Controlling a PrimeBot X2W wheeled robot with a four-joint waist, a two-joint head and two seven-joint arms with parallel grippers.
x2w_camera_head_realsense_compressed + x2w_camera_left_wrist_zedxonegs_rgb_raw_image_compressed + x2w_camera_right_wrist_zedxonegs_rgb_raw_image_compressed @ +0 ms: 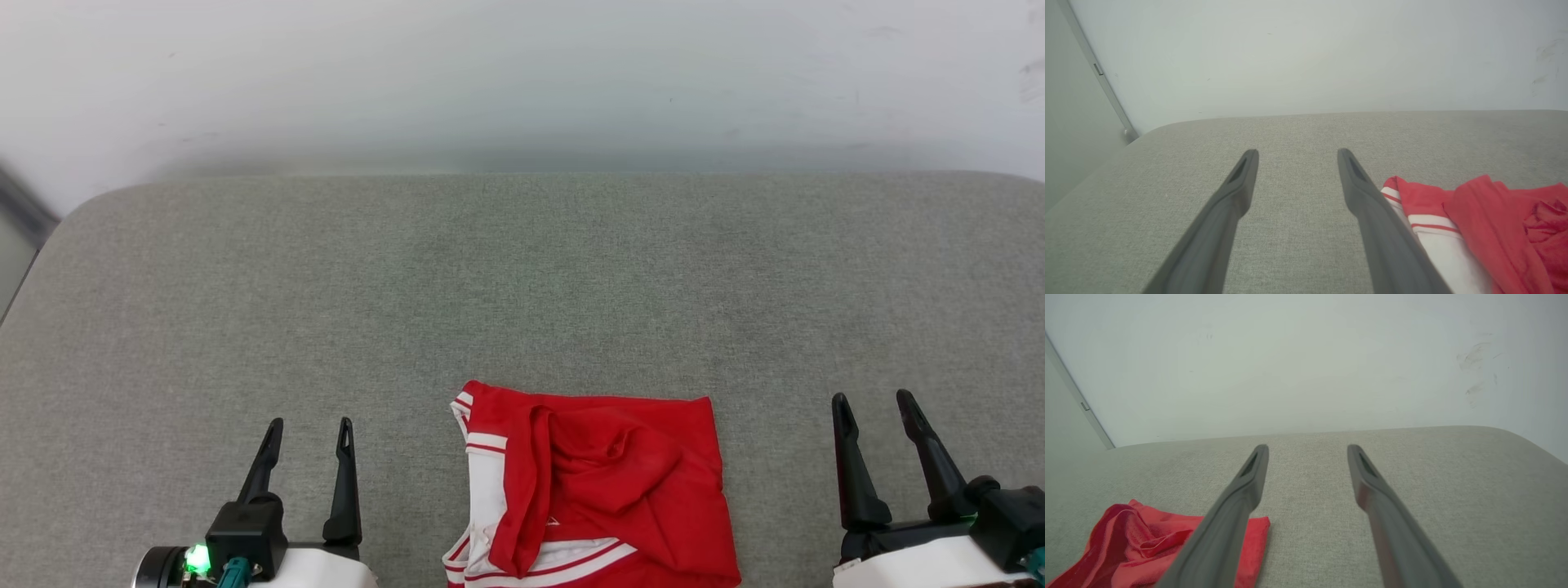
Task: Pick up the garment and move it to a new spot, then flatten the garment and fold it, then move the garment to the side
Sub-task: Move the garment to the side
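Note:
The garment (604, 490), bright red with a white sleeve and striped trim, lies crumpled and loosely folded on the grey cushion (522, 286) at the near edge, between my two grippers. My left gripper (310, 425) hovers open to its left, nothing between its fingers. My right gripper (878, 402) stands open to the garment's right, also empty. In the left wrist view the garment (1486, 228) lies just right of the open left gripper (1297, 152). In the right wrist view the garment (1147, 543) lies at lower left, partly behind a finger of the open right gripper (1307, 447).
A pale wall (522, 73) rises behind the cushion's far edge. The cushion's rounded left corner (73, 220) drops off beside a grey vertical strip (1098, 69). Broad bare fabric stretches beyond the garment.

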